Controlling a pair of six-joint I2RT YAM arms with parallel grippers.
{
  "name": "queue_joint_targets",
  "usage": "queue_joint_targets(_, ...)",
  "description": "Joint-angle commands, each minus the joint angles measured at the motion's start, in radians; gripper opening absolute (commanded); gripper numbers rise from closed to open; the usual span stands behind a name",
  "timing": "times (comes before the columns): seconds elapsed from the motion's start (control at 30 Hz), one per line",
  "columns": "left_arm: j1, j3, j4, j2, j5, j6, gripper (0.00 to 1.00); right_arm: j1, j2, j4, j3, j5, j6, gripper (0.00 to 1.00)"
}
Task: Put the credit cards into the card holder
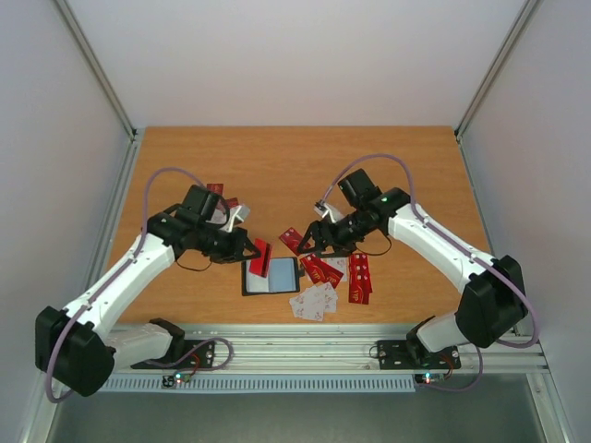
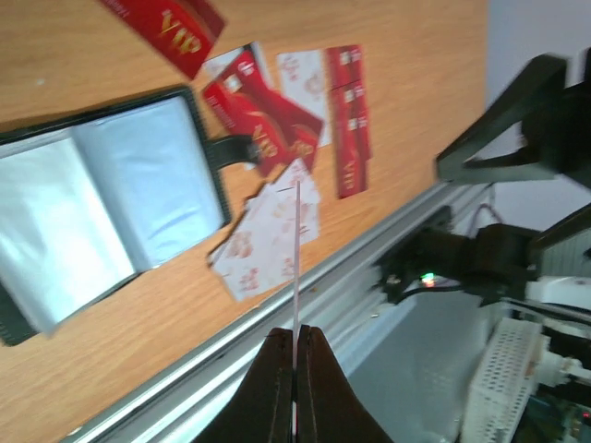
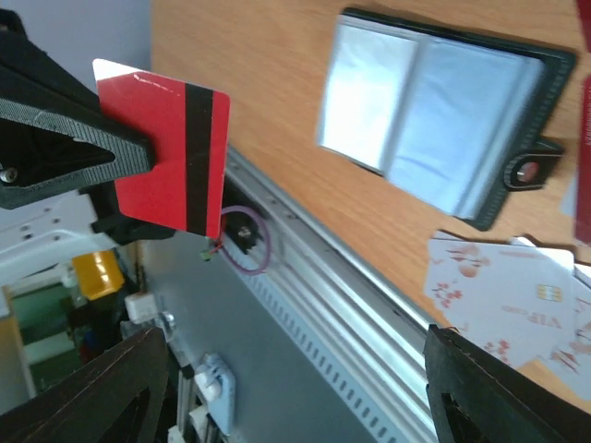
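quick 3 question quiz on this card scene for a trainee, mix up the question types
1. True or false: the card holder lies open on the table.
2. Which arm is holding the red card up off the table? A) left B) right C) neither
3. Fill in: in the right wrist view, the face of the held card is red with a ____ stripe running across it.

Key
1. True.
2. A: the left gripper is pinching it; its own wrist view shows the card edge-on.
3. black
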Motion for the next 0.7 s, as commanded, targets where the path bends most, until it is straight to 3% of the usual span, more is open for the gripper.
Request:
queue_joint_targets(0.0,0.007,-0.06,-0.029,-0.002,-0.073,0.116,0.0,0.002,0.02,0.009,-0.025,0.103,0.024,0.77)
queue_joint_targets(0.27,0.067,-0.163,0.112,0.199,0.047,0.142,0.0,0.035,0.092,0.081,-0.048,0.141,0.004,0.75)
queue_joint_targets(0.67,0.089,-0.165,0.198,0.402,0.102,0.174,0.0,0.041,0.164,0.118,-0.057,0.084,-0.09,0.69)
